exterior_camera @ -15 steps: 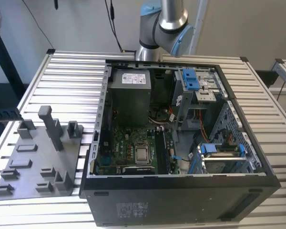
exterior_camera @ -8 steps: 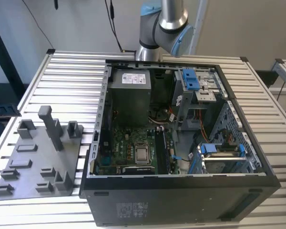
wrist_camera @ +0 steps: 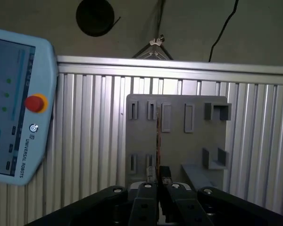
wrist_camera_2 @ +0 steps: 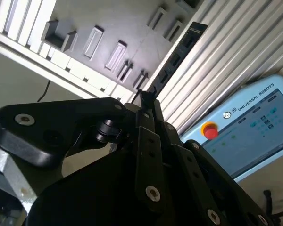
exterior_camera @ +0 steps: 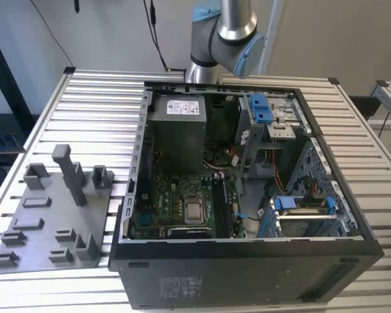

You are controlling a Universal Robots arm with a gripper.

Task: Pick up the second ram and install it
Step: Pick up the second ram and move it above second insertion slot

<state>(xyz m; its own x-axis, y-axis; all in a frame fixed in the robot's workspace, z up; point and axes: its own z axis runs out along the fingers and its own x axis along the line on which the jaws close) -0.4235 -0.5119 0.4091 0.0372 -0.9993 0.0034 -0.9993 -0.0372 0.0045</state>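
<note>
You have the second ram (wrist_camera_2: 177, 54) clamped between the fingers of the gripper (wrist_camera_2: 146, 101), held by one end with the rest of the board sticking out past the fingertips. It hangs in the air well above the grey tray (wrist_camera: 179, 141) and the slatted aluminium table (exterior_camera: 98, 104), touching neither.

To my eye this is the carry stage. Hold the grip firm, since the long free end gives any knock plenty of leverage. Keep the board's long edge square to the fingers, because a tilt now would become a tilt at the slot. Travel smoothly, and clear the rim of the open computer case (exterior_camera: 247, 251) by a good margin.

The board is thin, flat, long and narrow, and blackish, with small dark blocks along one face. In the first wrist view it is edge-on, a fine dark line (wrist_camera: 157, 136) rising from the gripper (wrist_camera: 158, 181).

The tray lies at the exterior view's left, just beside the case. The green motherboard (exterior_camera: 182, 195) sits on the case floor. A teach pendant (wrist_camera: 14, 108) lies on the table beside the tray.
</note>
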